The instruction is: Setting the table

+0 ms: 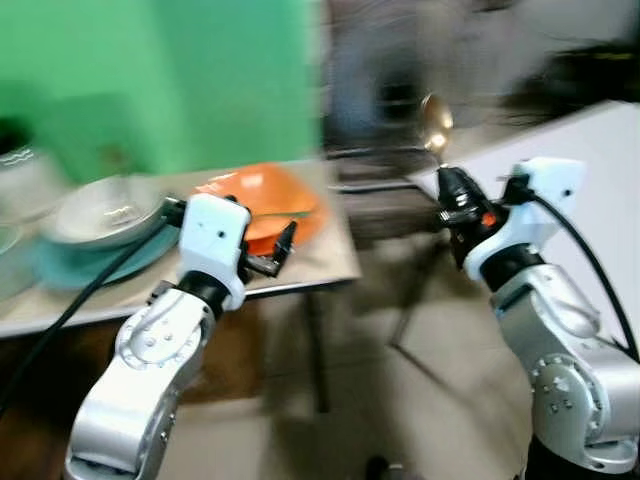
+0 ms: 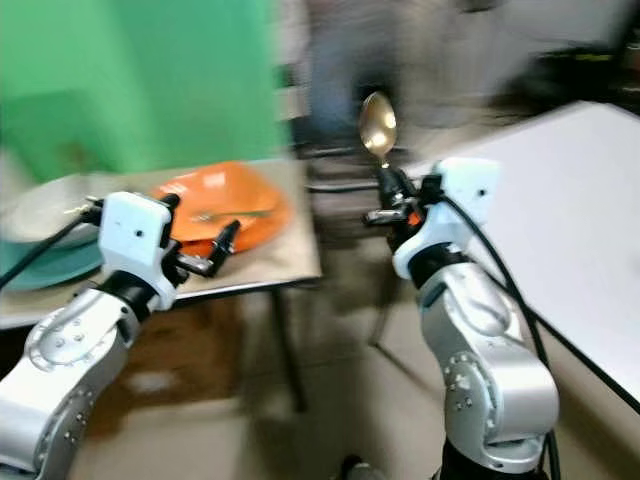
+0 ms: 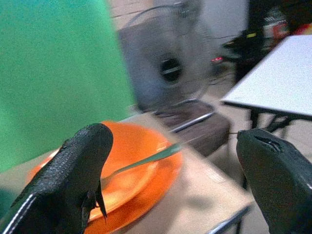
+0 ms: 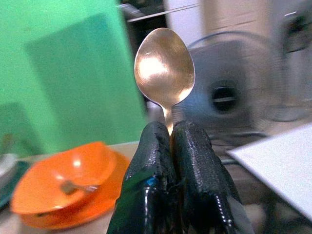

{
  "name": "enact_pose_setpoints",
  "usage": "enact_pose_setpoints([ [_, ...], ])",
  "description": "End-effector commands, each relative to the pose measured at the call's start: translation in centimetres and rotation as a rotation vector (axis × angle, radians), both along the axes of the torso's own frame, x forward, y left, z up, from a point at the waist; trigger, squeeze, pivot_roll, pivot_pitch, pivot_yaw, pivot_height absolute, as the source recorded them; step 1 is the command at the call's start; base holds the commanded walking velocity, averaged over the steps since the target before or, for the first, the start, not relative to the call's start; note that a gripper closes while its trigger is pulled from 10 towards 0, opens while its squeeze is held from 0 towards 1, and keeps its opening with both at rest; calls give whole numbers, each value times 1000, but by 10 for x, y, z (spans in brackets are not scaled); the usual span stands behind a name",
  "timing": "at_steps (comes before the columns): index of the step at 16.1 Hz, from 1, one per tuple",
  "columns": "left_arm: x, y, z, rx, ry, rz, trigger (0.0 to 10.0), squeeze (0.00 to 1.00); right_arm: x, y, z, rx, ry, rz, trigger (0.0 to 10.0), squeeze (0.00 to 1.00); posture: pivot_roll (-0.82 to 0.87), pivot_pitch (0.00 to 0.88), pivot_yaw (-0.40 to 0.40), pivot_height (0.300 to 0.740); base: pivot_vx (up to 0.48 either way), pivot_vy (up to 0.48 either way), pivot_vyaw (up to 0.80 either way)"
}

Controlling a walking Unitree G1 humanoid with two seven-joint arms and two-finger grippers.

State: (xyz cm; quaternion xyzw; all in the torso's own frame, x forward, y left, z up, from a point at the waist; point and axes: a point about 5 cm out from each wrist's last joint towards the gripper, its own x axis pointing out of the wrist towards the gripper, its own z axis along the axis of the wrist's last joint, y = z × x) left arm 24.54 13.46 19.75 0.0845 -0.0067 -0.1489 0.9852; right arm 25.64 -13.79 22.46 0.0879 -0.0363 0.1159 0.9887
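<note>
A gold spoon [image 4: 164, 68] is held upright, pinched by its handle between the closed fingers of the right gripper [image 1: 455, 195], above the gap between the two benches. The left gripper [image 1: 283, 247] is kept open and empty near the orange bowl [image 1: 262, 195], in which another utensil [image 3: 141, 162] lies. The white bench [image 2: 585, 190] is judged not yet set. Dishes at the far left are blurred.

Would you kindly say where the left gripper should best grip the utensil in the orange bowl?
Probably the free handle end: the utensil lies across the orange bowl, handle sticking out past the rim. The open left gripper could straddle it from above.
</note>
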Motion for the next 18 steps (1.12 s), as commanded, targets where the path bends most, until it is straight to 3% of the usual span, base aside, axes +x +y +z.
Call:
enact_pose_setpoints([
  [1,0,1,-2,-7,19,12,10000,0,-1,-4,2,-24,-15,-41,10000,0,-80,27,56,740,0,0,-800],
  [4,-1,6,-7,-59,50,55,10000,0,2,-7,-6,-75,27,-70,10000,0,-77,33,54,740,0,0,-800],
  [7,2,14,-7,-5,-1,109,10000,0,2,-7,-13,-106,71,-71,10000,0,-76,36,43,740,0,0,-800],
  [10,4,16,-7,-30,6,123,10000,0,3,-11,-21,-121,119,-109,10000,0,-77,36,39,740,0,0,-800],
  [18,11,17,-6,-25,2,108,10000,0,1,-17,-33,-117,197,-174,10000,0,-86,22,59,740,0,316,-800],
])
